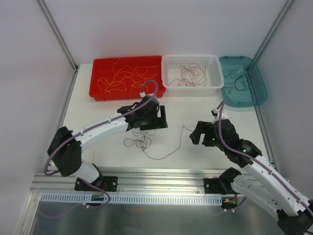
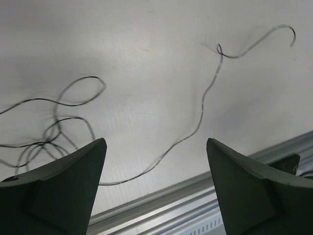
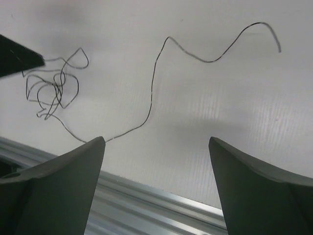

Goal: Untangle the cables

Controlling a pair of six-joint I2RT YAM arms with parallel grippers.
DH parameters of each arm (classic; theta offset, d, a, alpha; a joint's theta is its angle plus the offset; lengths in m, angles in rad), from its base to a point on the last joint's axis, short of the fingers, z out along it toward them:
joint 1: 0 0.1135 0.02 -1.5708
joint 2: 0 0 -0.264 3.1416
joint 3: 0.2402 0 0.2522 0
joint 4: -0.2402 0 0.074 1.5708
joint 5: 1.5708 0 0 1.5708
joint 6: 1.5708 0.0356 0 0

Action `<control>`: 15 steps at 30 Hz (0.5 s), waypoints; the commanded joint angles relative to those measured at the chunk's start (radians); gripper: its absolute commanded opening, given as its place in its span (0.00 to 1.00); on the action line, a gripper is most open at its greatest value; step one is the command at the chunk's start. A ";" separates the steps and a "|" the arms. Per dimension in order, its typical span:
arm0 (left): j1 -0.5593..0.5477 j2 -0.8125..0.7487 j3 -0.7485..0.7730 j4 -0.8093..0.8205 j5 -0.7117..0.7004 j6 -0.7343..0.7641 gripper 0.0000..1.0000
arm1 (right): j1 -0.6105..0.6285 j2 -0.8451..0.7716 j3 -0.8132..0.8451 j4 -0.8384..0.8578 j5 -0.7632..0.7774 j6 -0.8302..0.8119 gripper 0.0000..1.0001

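— Where can you pass?

— Between my left tool point(image 2: 155, 144) and my right tool point(image 3: 156, 142) the white bench point(image 1: 98, 110) lies bare, save for a loose clump of thin black wire point(image 1: 139, 142) just on the near side of my left tool. Its long single strand point(image 1: 168, 152) trails across toward my right tool.

— And farther out?

— A red rectangular plastic tray point(image 1: 98, 93), a white slotted plastic basket point(image 1: 190, 87) and a teal oval plastic tray point(image 1: 244, 104) line the far edge side by side. An aluminium rail point(image 1: 161, 174) bounds the near edge, and white walls point(image 1: 29, 73) close both sides.
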 commanded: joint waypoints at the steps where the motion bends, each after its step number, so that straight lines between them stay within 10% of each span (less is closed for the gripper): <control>1: 0.070 -0.139 -0.114 -0.070 -0.124 -0.020 0.85 | 0.050 0.091 -0.010 0.115 -0.121 -0.001 0.91; 15: 0.208 -0.176 -0.248 -0.105 -0.187 -0.063 0.84 | 0.280 0.468 0.019 0.179 0.061 0.166 0.88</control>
